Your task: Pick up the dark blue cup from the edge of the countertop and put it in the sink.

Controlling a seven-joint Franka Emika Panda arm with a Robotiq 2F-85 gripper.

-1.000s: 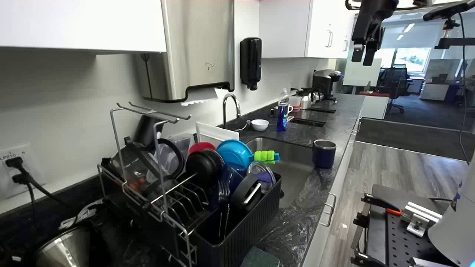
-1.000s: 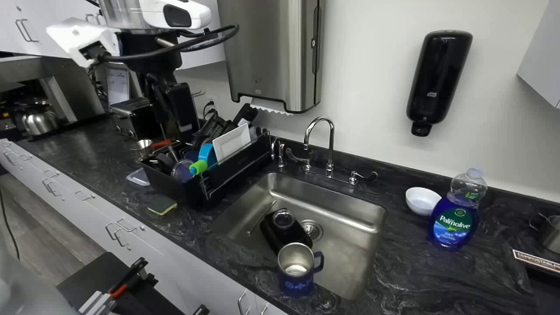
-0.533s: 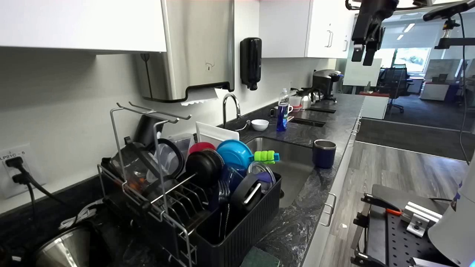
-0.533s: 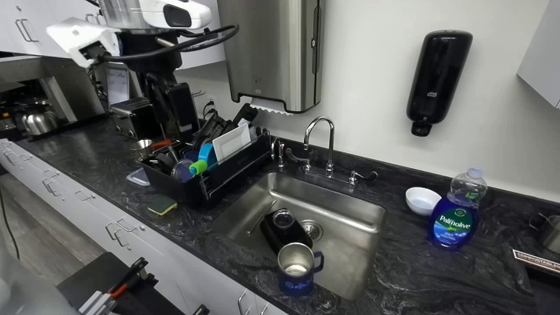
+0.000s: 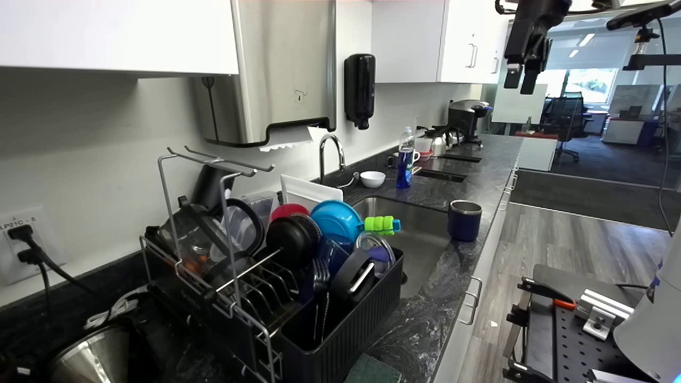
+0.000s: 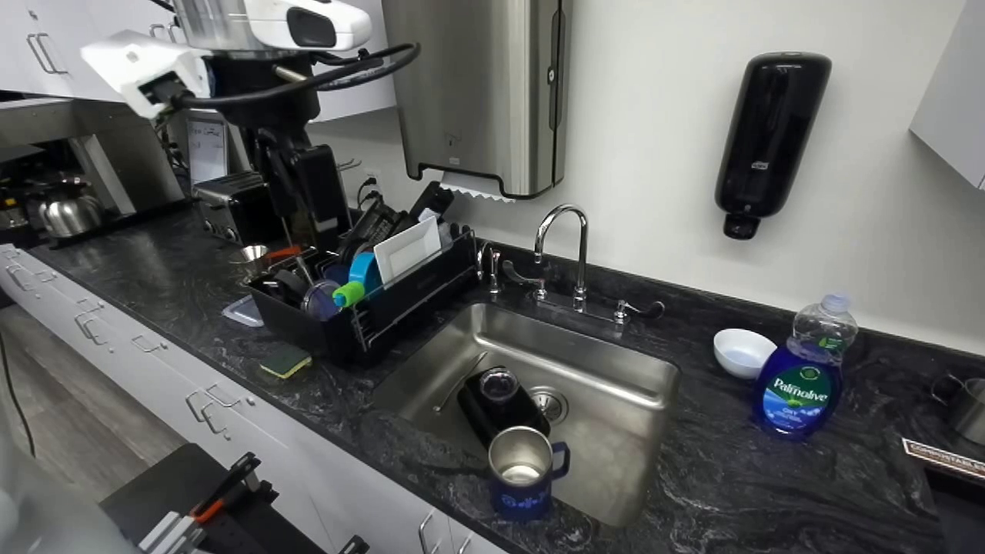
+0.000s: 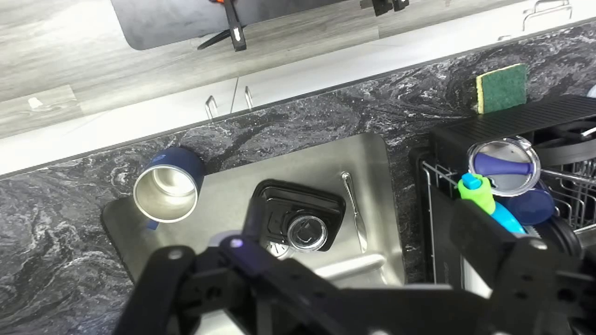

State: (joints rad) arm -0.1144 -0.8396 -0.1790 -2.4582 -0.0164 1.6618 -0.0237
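Cup [image 6: 520,486] upright on counter [image 6: 731,492] beside sink [image 6: 604,446], perhaps awaiting washing. Gripper [image 7: 361,217] empty, spread wide, presumably to grasp it.

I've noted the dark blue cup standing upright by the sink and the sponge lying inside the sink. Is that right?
Not quite: the sponge lies on the countertop near the dish rack, as the wrist view shows. The dark blue cup does stand upright by the sink.
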